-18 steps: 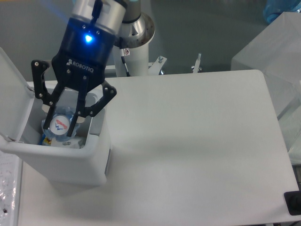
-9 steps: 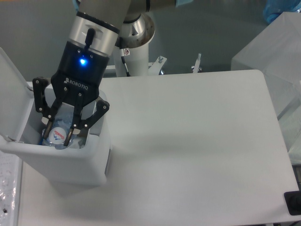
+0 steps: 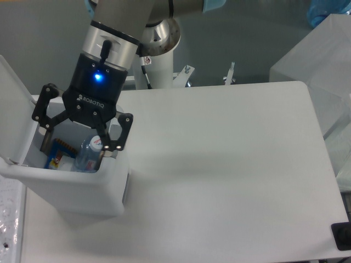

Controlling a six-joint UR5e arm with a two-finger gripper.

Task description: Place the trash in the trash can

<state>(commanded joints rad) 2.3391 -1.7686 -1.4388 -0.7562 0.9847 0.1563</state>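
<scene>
The trash can (image 3: 82,189) is a white rectangular bin at the table's left, its flip lid (image 3: 13,112) standing open. Inside it lies the crushed clear plastic bottle (image 3: 88,156) with a white cap, leaning against the right wall. My gripper (image 3: 78,144) hangs over the bin's opening with its fingers spread wide and open, and the bottle sits free below them. A blue-yellow-red printed packet (image 3: 56,156) lies in the bin beside the bottle. The paper tissue is hidden from view.
The white table (image 3: 230,164) spreads to the right of the bin. The arm's base post (image 3: 159,60) stands behind the table's back edge. A translucent box (image 3: 323,66) sits at the far right.
The gripper's fingers have spread open and let go of the bottle, which has dropped into the bin. The gripper has moved down.
</scene>
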